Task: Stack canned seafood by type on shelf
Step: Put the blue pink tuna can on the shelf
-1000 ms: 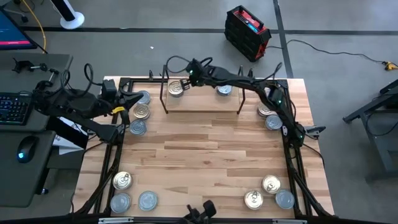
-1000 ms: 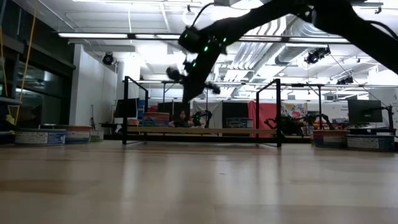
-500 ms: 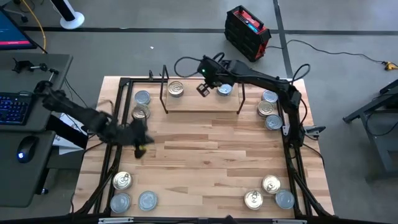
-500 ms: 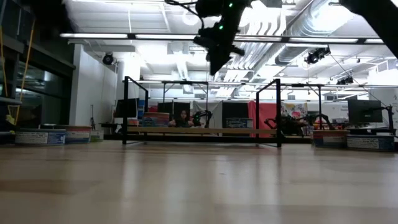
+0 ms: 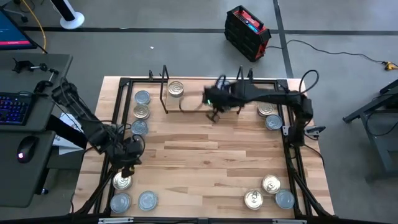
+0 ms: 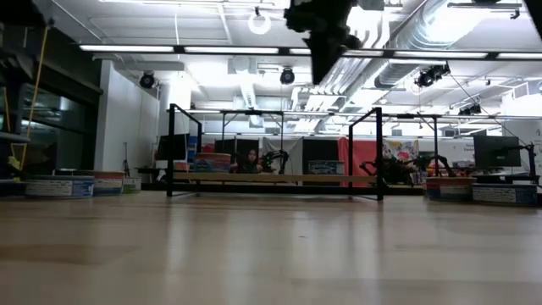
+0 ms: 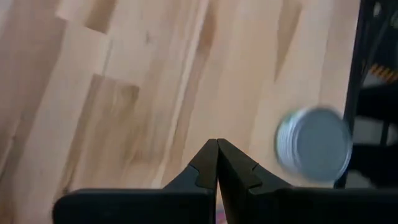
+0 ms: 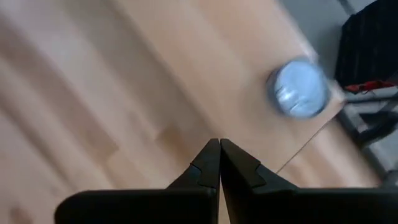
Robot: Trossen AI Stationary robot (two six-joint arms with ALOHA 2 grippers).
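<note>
Along the near edge of the wooden table (image 5: 205,155) in the high view, tins sit in two groups. At the near left corner are a gold tin (image 5: 122,181) and two silver-blue tins (image 5: 120,202) beside it. At the near right corner are two gold tins (image 5: 253,200) and one silver-blue tin (image 5: 285,198).

Just beyond the near-left group, the left gripper (image 5: 129,163) hangs over the table close to the gold tin. Its wrist view shows the fingers (image 7: 202,169) pressed together with nothing between them, bare wood below and a silver-blue tin (image 7: 314,145) off to one side by the black frame (image 7: 353,93).

Farther back on the left side are a silver-blue tin (image 5: 138,127), a gold tin (image 5: 142,111) and another silver-blue tin (image 5: 142,98). On the right side, a silver-blue tin (image 5: 273,122) and a gold tin (image 5: 267,110) lie by the right arm.

The right gripper (image 5: 214,115) hovers near the front edge of the shelf (image 5: 193,104), right of its middle. Its fingers (image 8: 207,163) are closed together and empty; its wrist view shows a silver-blue tin (image 8: 298,88) on a light board.

At the far edge stands the shelf, with a gold tin (image 5: 176,89) on its left part. In the low view its board (image 6: 271,179) spans between black wire uprights (image 6: 172,149).
</note>
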